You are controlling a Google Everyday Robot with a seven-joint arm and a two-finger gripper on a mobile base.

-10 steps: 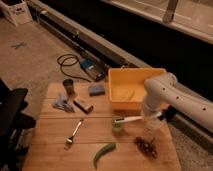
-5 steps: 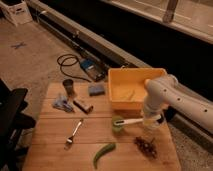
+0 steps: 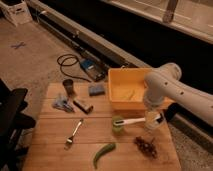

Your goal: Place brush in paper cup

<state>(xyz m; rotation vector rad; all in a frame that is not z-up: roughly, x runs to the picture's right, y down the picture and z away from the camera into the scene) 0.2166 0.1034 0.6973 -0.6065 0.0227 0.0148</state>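
Gripper (image 3: 154,120) hangs just right of the paper cup (image 3: 117,125), near the brush (image 3: 134,120) handle (finger gap unclear). Brush lies near-horizontal, its head over the cup's mouth, likely lined up for tipping inside.

I see the gripper (image 3: 156,120) low over the table (image 3: 50,155), at the brush (image 3: 134,120), whose head meets the paper cup (image 3: 118,125).
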